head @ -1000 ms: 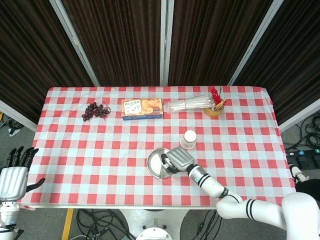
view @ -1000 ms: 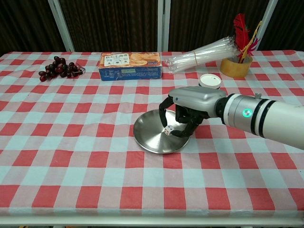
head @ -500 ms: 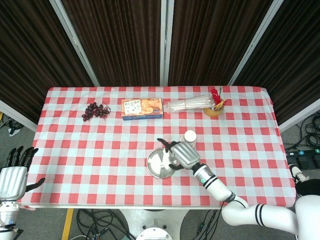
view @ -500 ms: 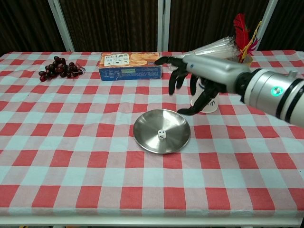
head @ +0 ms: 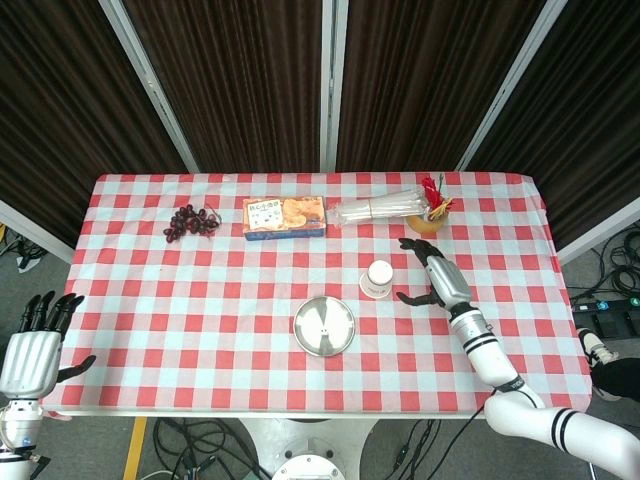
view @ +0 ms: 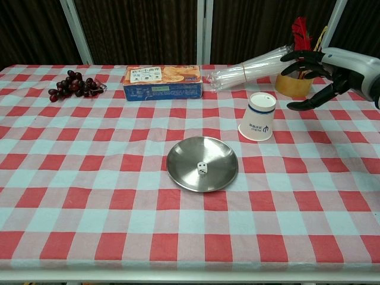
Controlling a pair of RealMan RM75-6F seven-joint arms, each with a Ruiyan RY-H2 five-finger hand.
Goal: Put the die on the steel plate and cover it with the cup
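Note:
A small white die (view: 202,168) lies in the middle of the round steel plate (view: 184,170), which shows in the head view as plate (head: 324,326). A white paper cup (view: 257,116) with a blue band stands just right of the plate, behind it, also seen as cup (head: 378,278). My right hand (view: 317,76) hovers open to the right of the cup, fingers spread, holding nothing; the head view shows the same hand (head: 432,272) a little apart from the cup. My left hand (head: 32,345) is open off the table's left edge.
At the back lie a bunch of dark grapes (view: 75,85), a blue and orange snack box (view: 162,82) and a bundle of clear straws (view: 249,66). A yellow tape roll holding red feathers (view: 297,80) stands just behind my right hand.
My right hand let go of the die on the plate, rose, and swung right past the cup. The die stays on the plate.

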